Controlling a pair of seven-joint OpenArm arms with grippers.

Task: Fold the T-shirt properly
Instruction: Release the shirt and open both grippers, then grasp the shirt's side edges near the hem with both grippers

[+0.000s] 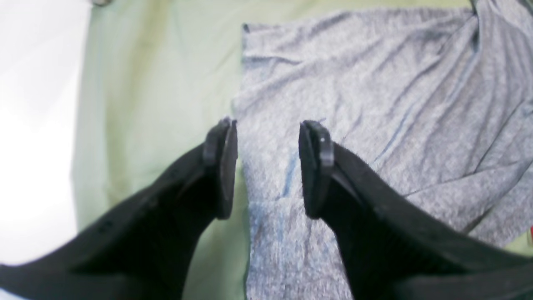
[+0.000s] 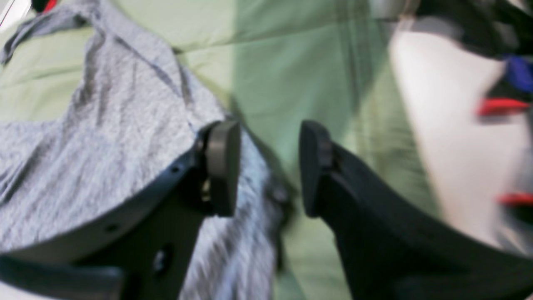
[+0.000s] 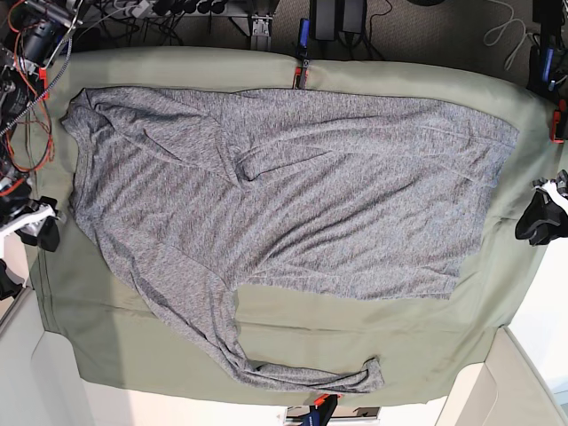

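Observation:
The heather-grey T-shirt (image 3: 284, 195) lies spread across the olive-green table cloth (image 3: 399, 337), wrinkled, with one long sleeve (image 3: 266, 368) trailing to the near edge. My left gripper (image 3: 540, 217) hangs at the table's right side, just off the shirt's right edge. In the left wrist view the left gripper (image 1: 268, 166) is open, with the T-shirt (image 1: 374, 104) edge showing beneath the gap. My right gripper (image 3: 35, 222) sits at the left side of the table. In the right wrist view the right gripper (image 2: 267, 166) is open, and the T-shirt (image 2: 104, 146) lies under its left finger.
Red clamps (image 3: 300, 71) (image 3: 557, 124) pin the cloth at the back and right edges. Cables and electronics (image 3: 27, 53) crowd the back left corner. Bare green cloth (image 1: 158, 104) (image 2: 291, 75) borders the shirt, with pale floor beyond the table's sides.

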